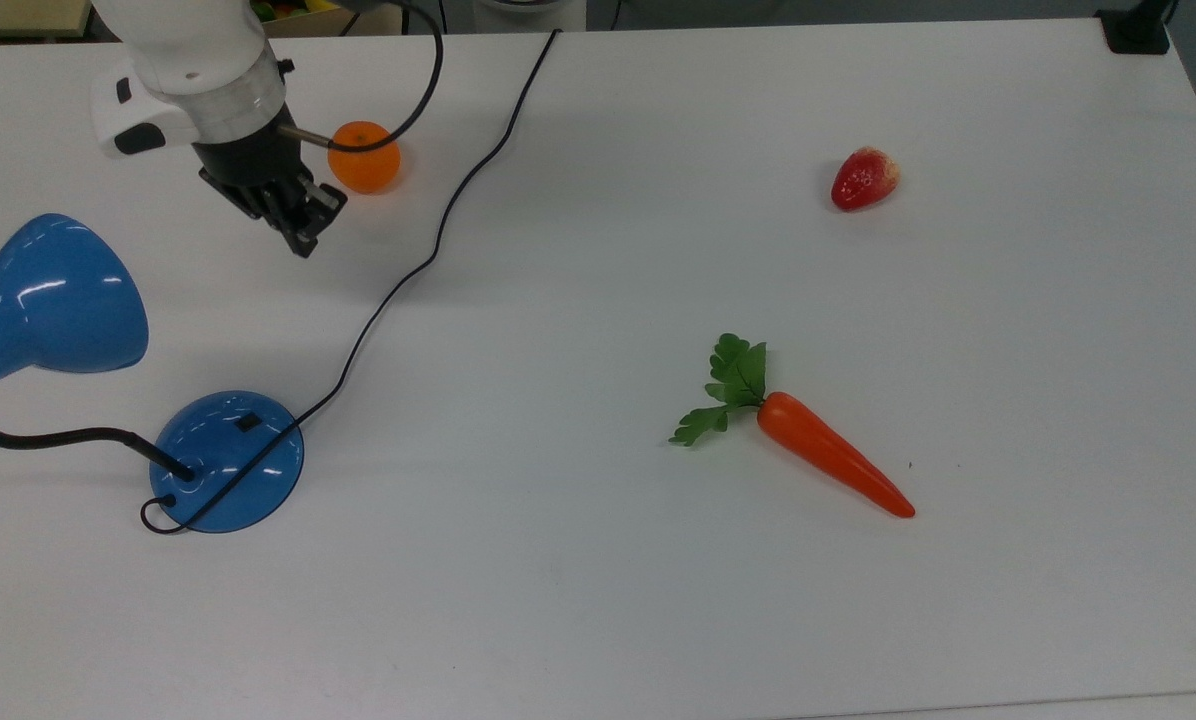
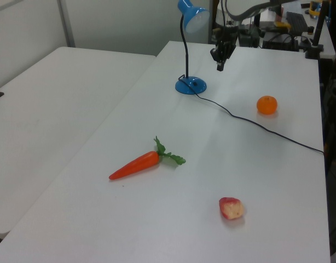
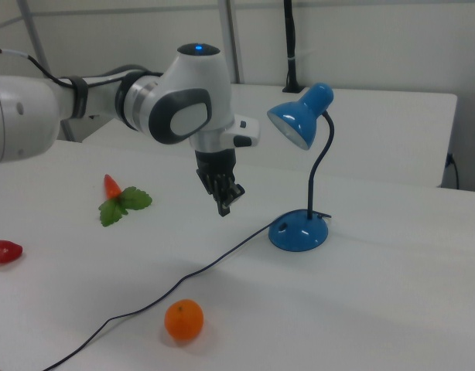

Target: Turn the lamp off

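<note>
White desk (image 1: 658, 620), lab clutter behind. Lamp (image 1: 226, 460) sits lower left of the top view, its base flat on the desk, shade (image 1: 53, 300) bent over to the left edge, small black switch (image 1: 247, 422) on the base's upper side. Tool (image 1: 303, 235) hangs in the upper left, well apart from the base, fingers closed on nothing. Cord (image 1: 438, 230) runs from the base up past the right of the tool. Orange (image 1: 364, 156), strawberry (image 1: 864, 178) and carrot (image 1: 828, 455) lie clear. Shade looks unlit in the right view; judged: switch press done, or next move must descend onto the switch.
</note>
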You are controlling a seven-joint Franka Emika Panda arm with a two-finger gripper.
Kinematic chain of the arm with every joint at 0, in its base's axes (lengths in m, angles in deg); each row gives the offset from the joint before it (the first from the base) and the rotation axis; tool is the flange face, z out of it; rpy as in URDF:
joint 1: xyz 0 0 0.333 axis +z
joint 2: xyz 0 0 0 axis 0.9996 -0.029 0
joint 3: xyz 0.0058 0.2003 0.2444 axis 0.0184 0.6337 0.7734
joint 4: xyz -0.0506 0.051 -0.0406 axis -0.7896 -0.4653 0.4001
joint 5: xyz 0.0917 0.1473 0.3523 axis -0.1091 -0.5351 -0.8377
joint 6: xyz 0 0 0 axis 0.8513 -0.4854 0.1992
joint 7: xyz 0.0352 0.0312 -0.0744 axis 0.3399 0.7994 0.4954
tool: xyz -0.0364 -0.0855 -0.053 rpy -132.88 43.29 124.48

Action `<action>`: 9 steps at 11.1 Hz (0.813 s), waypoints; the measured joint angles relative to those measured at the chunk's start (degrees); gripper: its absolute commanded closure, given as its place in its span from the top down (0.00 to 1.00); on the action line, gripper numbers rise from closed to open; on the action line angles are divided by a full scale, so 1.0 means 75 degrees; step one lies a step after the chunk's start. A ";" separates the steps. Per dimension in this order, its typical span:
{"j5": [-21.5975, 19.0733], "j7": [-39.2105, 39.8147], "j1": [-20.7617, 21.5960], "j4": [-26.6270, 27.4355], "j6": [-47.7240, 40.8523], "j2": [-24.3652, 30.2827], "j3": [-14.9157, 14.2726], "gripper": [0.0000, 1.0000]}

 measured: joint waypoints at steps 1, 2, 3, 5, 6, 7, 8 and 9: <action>0.0002 0.0129 -0.0008 -0.0158 -0.0422 0.0048 0.0000 0.02; 0.0002 0.0254 -0.0014 -0.0239 -0.0701 0.0138 0.0000 0.02; 0.0002 0.0346 -0.0013 -0.0257 -0.0929 0.0248 0.0000 0.02; 0.0002 0.0486 -0.0007 -0.0246 -0.1298 0.0505 0.0000 0.02; 0.0002 0.0523 0.0010 -0.0182 -0.1393 0.0674 0.0000 0.02; 0.0002 0.0606 0.0071 -0.0051 -0.1447 0.0879 0.0002 0.02; 0.0002 0.0670 0.0153 0.0112 -0.1483 0.1075 0.0004 0.03; 0.0002 0.0687 0.0253 0.0280 -0.1564 0.1274 0.0006 0.03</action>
